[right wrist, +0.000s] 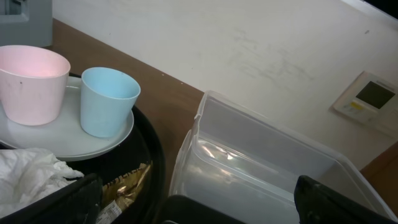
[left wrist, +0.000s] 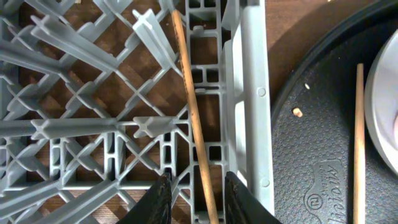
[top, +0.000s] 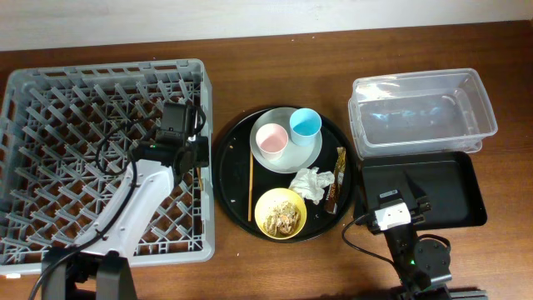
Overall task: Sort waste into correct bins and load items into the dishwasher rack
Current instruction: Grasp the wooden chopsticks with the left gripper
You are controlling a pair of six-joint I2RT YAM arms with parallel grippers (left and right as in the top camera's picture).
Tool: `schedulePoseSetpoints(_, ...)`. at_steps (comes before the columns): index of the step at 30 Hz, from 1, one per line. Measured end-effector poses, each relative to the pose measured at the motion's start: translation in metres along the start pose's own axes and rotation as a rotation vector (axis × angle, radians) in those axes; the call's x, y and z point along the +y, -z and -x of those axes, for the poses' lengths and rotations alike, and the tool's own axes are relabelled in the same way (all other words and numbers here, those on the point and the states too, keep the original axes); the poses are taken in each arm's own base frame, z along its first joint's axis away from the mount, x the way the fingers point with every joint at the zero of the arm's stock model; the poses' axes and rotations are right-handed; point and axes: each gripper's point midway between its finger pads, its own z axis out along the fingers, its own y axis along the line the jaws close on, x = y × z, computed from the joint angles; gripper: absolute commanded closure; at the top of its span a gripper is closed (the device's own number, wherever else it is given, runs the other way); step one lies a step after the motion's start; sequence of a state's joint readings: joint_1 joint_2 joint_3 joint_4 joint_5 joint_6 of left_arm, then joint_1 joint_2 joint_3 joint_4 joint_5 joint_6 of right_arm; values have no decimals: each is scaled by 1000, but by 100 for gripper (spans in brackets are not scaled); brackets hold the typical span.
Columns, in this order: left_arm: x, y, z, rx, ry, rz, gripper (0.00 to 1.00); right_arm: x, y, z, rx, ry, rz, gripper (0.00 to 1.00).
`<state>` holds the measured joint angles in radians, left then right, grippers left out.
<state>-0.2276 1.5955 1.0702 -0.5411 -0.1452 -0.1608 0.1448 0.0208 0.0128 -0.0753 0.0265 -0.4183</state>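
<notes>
Brown wood-grain table point(top: 275, 258), pale wall point(right wrist: 249, 50). L gripper point(left wrist: 196, 182) unclenched, fingers either side of thin wooden chopstick point(left wrist: 191, 106) in grey lattice rack point(left wrist: 249, 93); R gripper point(right wrist: 198, 186) agape.

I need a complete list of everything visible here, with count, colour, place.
plastic dishwasher rack: 1, grey, left.
round tray: 1, black, centre.
round plate: 1, white, on round tray.
small cups: 2, pink cup and blue cup, on plate.
bowl: 1, yellow, on round tray.
food scraps: several, beige, in bowl.
crumpled paper tissue: 1, white, on round tray.
snack wrapper: 1, brown-gold, round tray's right.
wooden chopsticks: 2, tan, one on round tray, one in rack.
rectangular plastic tub: 1, clear, right.
shallow rectangular tray: 1, black, beside tub.
wooden table: 1, brown.
left gripper: open, astride rack chopstick.
right gripper: open, over rectangular tray.
</notes>
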Motion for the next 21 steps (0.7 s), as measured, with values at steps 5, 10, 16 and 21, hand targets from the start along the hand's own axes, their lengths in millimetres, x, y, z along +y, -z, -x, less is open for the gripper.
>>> schedulePoseSetpoints(5,-30,66,15,-56,36,-161,78,0,0,0,0,0,0,1)
schedulePoseSetpoints(10,-120,71,-15,24,-65,-314,77,0,0,0,0,0,0,1)
schedulePoseSetpoints(16,-153,2,-53,169,-114,-265,73,0,0,0,0,0,0,1)
schedulePoseSetpoints(21,-146,-26,-66,209,-127,-189,73,0,0,0,0,0,0,1)
